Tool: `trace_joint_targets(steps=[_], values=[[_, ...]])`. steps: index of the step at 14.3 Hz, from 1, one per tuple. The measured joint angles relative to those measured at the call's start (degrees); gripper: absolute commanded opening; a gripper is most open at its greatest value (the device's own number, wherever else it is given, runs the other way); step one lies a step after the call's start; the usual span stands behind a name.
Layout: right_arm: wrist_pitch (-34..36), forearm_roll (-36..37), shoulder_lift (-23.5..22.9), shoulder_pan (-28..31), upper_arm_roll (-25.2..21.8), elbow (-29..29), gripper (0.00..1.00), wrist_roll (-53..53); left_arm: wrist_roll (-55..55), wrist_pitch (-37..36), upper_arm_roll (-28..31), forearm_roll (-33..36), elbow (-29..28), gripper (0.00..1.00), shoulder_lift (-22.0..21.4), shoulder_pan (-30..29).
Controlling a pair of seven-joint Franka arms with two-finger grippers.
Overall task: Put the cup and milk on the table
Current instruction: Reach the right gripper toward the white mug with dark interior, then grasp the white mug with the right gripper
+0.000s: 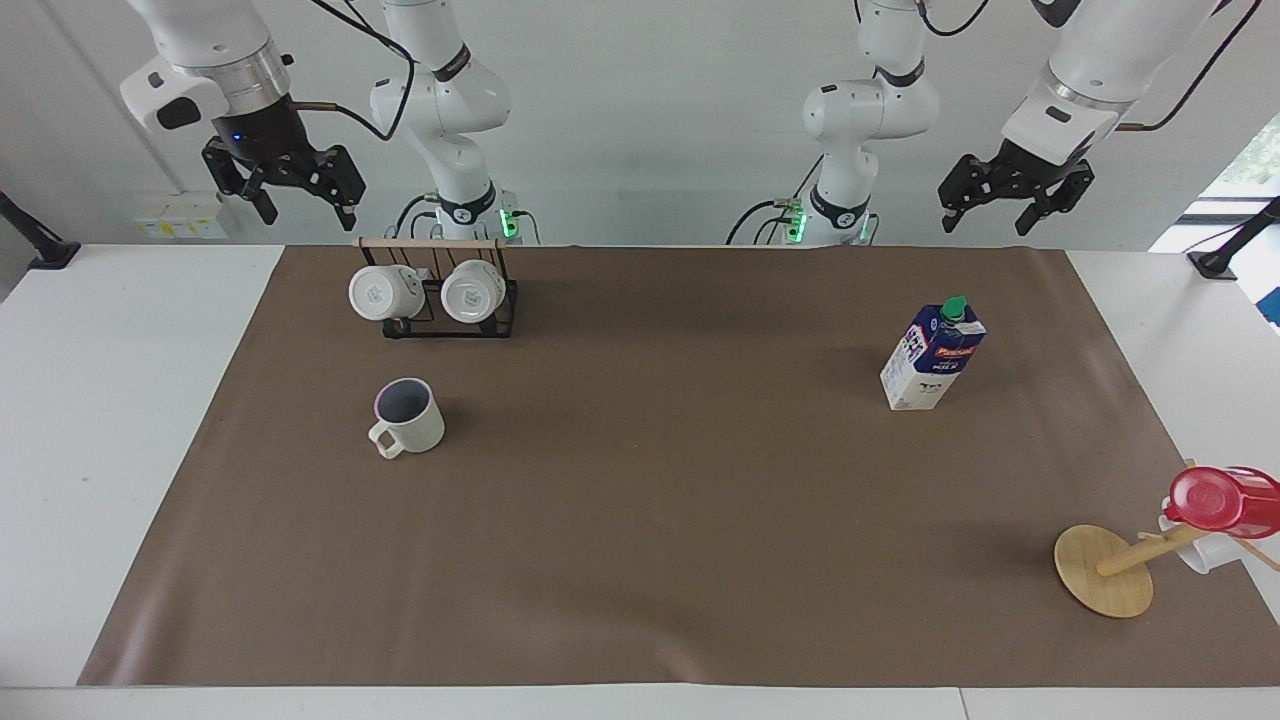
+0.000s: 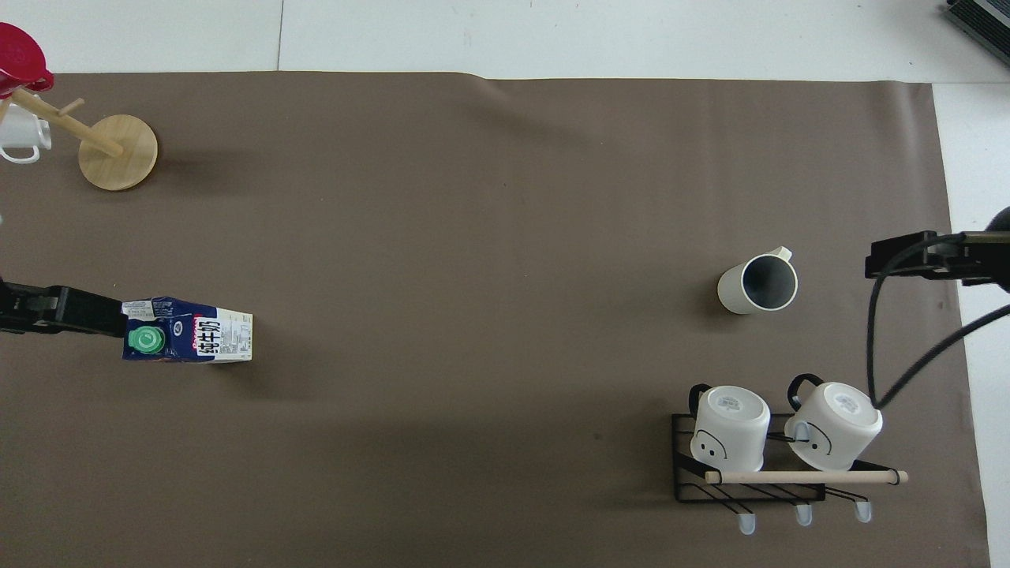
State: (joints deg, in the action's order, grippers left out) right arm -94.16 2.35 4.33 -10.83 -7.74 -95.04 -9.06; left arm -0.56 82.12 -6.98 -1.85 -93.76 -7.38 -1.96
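Fingers of the left gripper (image 1: 1007,212) and right gripper (image 1: 298,196) hang released (empty) above the bench's (image 1: 120,420) robot-side edge; cup (image 1: 408,417) and milk (image 1: 932,354) already stand upright.

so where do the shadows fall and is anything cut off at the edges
Facing view: even light, soft shadows beside the cup and milk; the red cup nearly touches the frame edge. Overhead view: the milk leans from perspective, the red cup is cropped.

White jointed arms with silver wrist rings, black end effectors, looping black cables, green base lights.
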Motion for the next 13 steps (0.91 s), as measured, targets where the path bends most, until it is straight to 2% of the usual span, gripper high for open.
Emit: trace_joint_targets(steps=[4,7,10,13], values=[[-7.3,0.0,-2.6,-2.2,0.2,-5.5,1.0,-2.7,0.0,0.0,0.0,0.0,0.0,1.0,0.0,0.0],[-11.8,0.0,-6.6,-2.1,0.1,-7.6,1.0,-3.0,0.0,0.0,0.1,0.0,0.0,1.0,0.0,0.0],[-20.2,0.0,-10.3,-2.0,0.0,-11.9,1.0,-3.8,0.0,0.0,0.0,0.0,0.0,1.0,0.0,0.0],[-24.5,0.0,-11.6,-1.9,0.0,-15.3,1.0,-4.2,0.0,0.0,0.0,0.0,0.0,1.0,0.0,0.0]])
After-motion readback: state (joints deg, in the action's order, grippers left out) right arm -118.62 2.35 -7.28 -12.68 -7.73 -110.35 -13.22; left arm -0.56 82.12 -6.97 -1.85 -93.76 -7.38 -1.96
